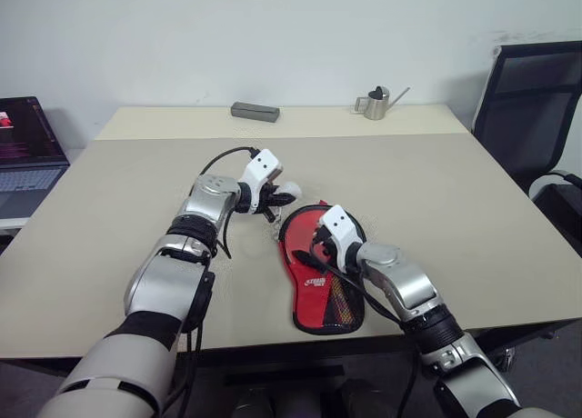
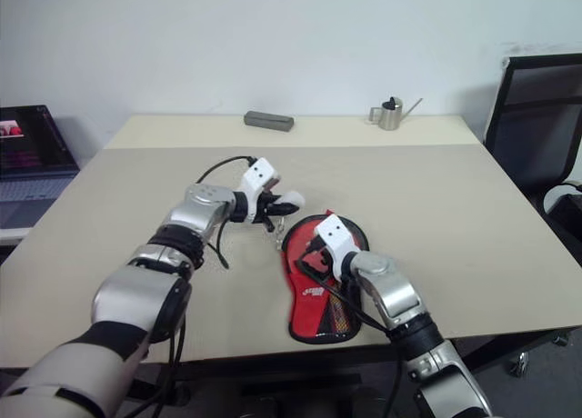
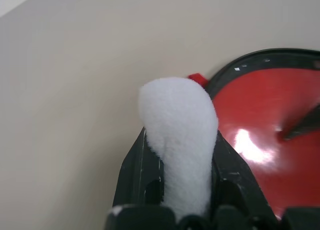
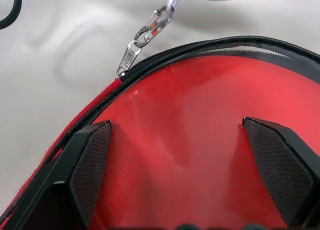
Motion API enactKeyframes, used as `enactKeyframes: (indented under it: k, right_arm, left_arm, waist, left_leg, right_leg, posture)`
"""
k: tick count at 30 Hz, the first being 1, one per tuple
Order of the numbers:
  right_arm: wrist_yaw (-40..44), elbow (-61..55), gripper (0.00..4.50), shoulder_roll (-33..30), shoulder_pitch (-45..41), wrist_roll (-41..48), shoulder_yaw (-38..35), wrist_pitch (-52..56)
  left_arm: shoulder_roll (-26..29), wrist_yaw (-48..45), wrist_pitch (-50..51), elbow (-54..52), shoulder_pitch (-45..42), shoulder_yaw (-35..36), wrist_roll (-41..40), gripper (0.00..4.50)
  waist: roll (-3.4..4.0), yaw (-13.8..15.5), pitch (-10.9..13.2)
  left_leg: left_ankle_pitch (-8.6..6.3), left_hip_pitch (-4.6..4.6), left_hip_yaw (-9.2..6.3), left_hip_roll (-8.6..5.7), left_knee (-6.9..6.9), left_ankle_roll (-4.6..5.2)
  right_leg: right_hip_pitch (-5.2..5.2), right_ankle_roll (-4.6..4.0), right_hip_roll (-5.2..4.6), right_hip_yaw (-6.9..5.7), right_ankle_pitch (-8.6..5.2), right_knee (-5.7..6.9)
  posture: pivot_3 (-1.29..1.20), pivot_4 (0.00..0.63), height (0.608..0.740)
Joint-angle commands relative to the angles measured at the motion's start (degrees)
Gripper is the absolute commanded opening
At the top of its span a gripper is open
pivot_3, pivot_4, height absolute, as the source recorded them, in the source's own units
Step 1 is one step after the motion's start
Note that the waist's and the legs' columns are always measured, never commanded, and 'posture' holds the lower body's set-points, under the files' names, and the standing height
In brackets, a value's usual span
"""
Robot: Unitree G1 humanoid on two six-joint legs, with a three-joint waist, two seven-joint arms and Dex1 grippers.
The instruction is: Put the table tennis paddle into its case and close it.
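Beige bench carrying the red case lying flat at lower centre, right gripper resting on it with jaws spread wide, left gripper clamping the white pom-pom charm just beside the case's rim.

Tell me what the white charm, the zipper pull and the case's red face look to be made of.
White pom-pom charm: soft fluffy plush, matte fuzzy surface, pinched in the left gripper.
Zipper pull: likely metal, silvery shine.
Case, red face: probably glossy clear plastic over red, going by the glare; rim is black zipper teeth.
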Motion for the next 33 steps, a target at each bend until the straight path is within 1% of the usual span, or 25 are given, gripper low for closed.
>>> enactKeyframes:
  k: [1,4,9,16,20,23,29,33]
  right_arm:
    - [0.14,4.41,4.50,0.12,5.66,-0.83,3.21,7.15]
    - [0.01,3.55,4.50,0.20,6.22,-0.74,3.09,8.03]
    - [0.89,1.85,4.50,-0.69,7.36,-0.85,4.06,9.79]
    - [2.05,-6.98,4.50,-4.80,10.77,0.24,4.02,15.97]
    - [1.78,-9.86,4.50,-6.15,12.16,0.96,3.55,18.14]
    - [1.36,-11.22,4.50,-6.59,12.91,1.34,3.42,19.07]
    - [0.07,-14.03,4.50,-6.54,14.94,1.79,3.35,20.57]
    - [-1.59,-16.35,4.50,-5.82,16.60,2.30,3.63,21.86]
  left_arm:
    - [-1.03,4.80,-2.89,2.38,-2.75,0.57,1.98,0.56]
    - [-1.81,8.82,-3.81,3.97,-3.24,1.22,3.10,0.56]
    - [-2.36,14.48,-4.70,5.39,-3.55,1.72,4.98,0.56]
    - [-4.41,21.51,-5.06,6.46,-4.19,3.01,6.50,0.56]
    - [-6.73,24.04,-5.92,6.69,-5.41,3.70,7.09,0.56]
    - [-8.41,25.47,-6.57,6.83,-6.40,3.60,7.96,0.56]
    - [-11.64,28.12,-7.82,7.15,-8.32,2.43,10.79,0.56]
    - [-12.54,29.24,-8.25,7.38,-9.04,1.90,12.78,0.56]
  waist:
    - [0.00,-0.01,0.00]
    - [0.00,0.00,0.00]
    - [-0.01,0.00,0.00]
    - [-0.01,0.85,-0.01]
    - [-0.02,1.12,-0.01]
    - [0.00,1.27,-0.02]
    - [-0.01,1.31,-0.04]
    - [-0.01,1.39,-0.04]
  left_leg:
    - [0.00,-0.02,-0.01,0.00,-0.01,0.00]
    - [-0.01,-0.05,-0.02,-0.01,-0.08,-0.02]
    - [-0.02,-0.03,-0.04,-0.01,-0.26,-0.02]
    - [-0.03,-0.08,-0.06,-0.04,-0.43,-0.04]
    - [-0.04,-0.14,-0.07,-0.05,-0.49,-0.06]
    - [-0.04,-0.28,-0.11,-0.05,-0.57,-0.07]
    - [-0.12,-0.42,-0.07,-0.12,-0.63,-0.19]
    - [-0.12,-0.43,-0.07,-0.12,-0.67,-0.20]
  right_leg:
    - [0.00,0.07,0.00,0.00,0.02,-0.01]
    - [-0.02,0.24,0.00,-0.02,0.08,-0.05]
    - [-0.04,0.26,0.00,-0.06,0.05,-0.10]
    - [-0.04,0.29,-0.05,-0.10,0.03,-0.33]
    - [-0.03,0.32,-0.07,-0.14,0.02,-0.46]
    - [-0.01,0.50,-0.07,-0.19,0.13,-0.84]
    - [-0.01,0.60,-0.16,-0.15,0.15,-1.11]
    - [-0.02,0.61,-0.16,-0.16,0.14,-1.16]
  posture:
    - [0.00,0.150,0.740]
    - [0.00,0.150,0.740]
    - [0.00,0.150,0.740]
    - [0.00,0.150,0.740]
    - [0.00,0.150,0.740]
    - [0.00,0.150,0.740]
    - [0.00,0.150,0.740]
    - [0.00,0.150,0.740]
